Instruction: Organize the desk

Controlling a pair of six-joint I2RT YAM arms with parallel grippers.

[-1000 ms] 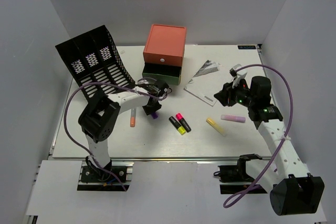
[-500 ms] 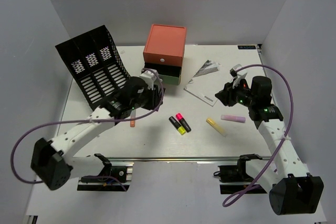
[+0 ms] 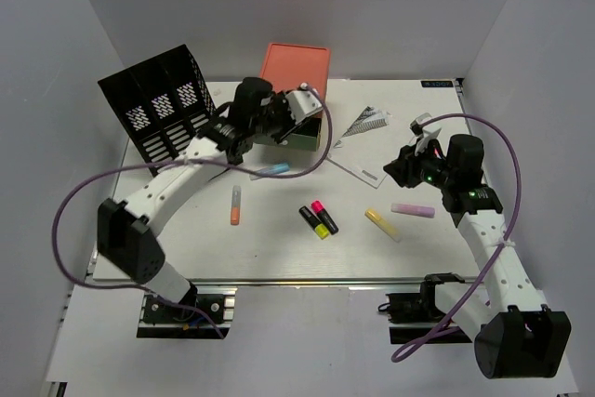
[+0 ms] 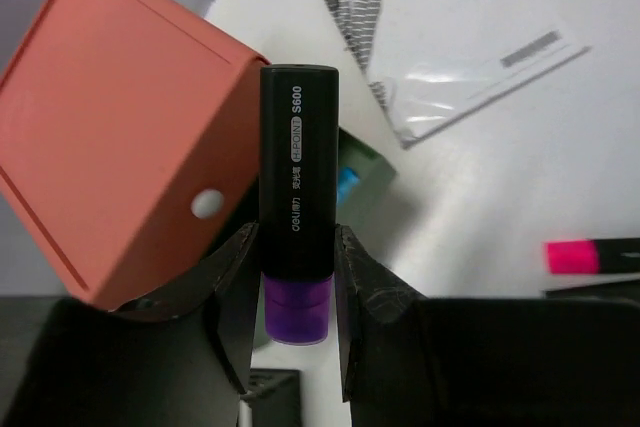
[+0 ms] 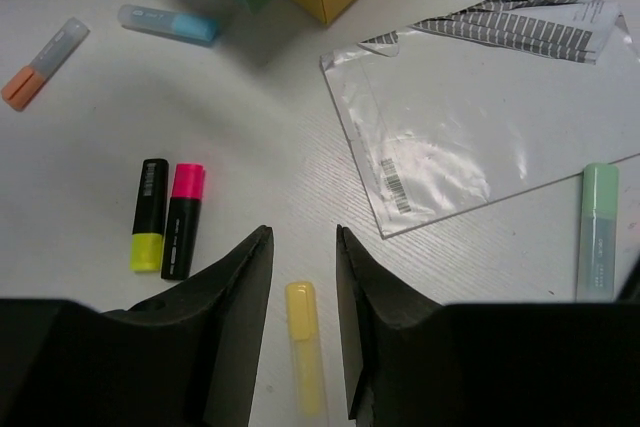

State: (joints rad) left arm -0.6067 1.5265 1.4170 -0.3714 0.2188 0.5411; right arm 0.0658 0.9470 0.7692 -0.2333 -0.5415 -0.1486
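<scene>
Left wrist view: my left gripper [image 4: 297, 282] is clamped on the purple highlighter [image 4: 297, 167] above the drawer unit [image 4: 120, 167] at the far edge of the desk [image 3: 279, 248]. The right gripper [image 5: 303, 247] gapes empty. I'd centre over what seems the open green drawer [image 4: 365, 179] before releasing.

Plain pale grey walls [image 3: 372, 6] on three sides; soft, even light.

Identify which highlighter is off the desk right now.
The black highlighter with the purple end, clamped in the left gripper by the orange drawer unit; every other one outside the drawer lies flat on the desk.
</scene>
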